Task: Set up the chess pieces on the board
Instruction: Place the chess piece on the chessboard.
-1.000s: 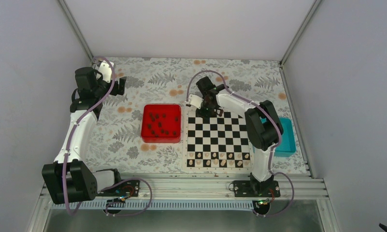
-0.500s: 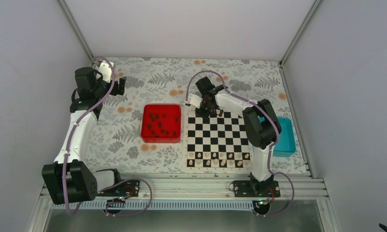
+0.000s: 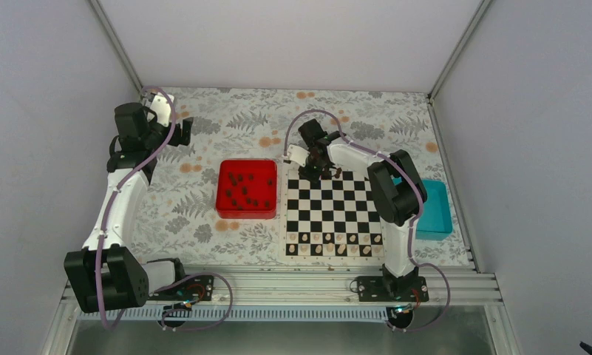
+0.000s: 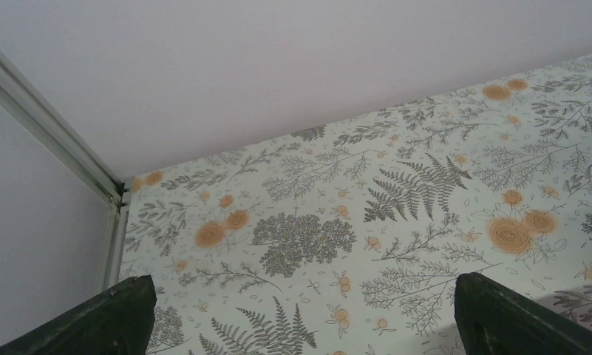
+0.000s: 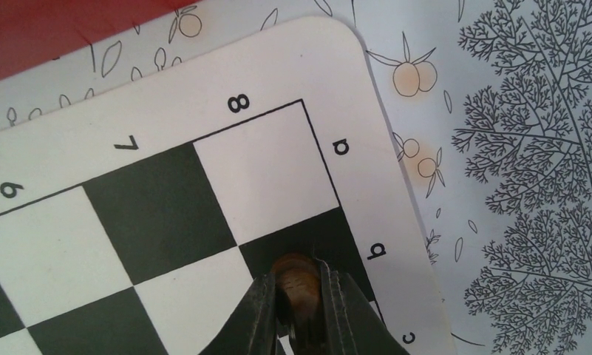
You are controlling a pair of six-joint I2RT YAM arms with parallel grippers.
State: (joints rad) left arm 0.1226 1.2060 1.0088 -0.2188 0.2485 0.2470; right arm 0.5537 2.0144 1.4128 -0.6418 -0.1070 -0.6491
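The board point(image 3: 334, 211) lies on the table right of centre, with pale tan pieces along its near rows. Several dark chess pieces point(image 3: 243, 189) lie in the red tray point(image 3: 247, 211). My right gripper point(image 3: 312, 174) hangs over the board's far left corner. In the right wrist view it point(image 5: 298, 305) is shut on a brown chess piece point(image 5: 294, 275) over the black square at row 8, column b. My left gripper point(image 3: 180, 129) is open and empty above the floral cloth at the far left; its fingertips point(image 4: 115, 318) show at the frame's lower corners.
A teal tray point(image 3: 434, 211) stands right of the board, partly behind the right arm. The red tray sits just left of the board. Enclosure walls close in the far, left and right sides.
The right arm's elbow has drifted slightly left and the gripper has shifted a little over the board's far left corner. The left arm has not moved.
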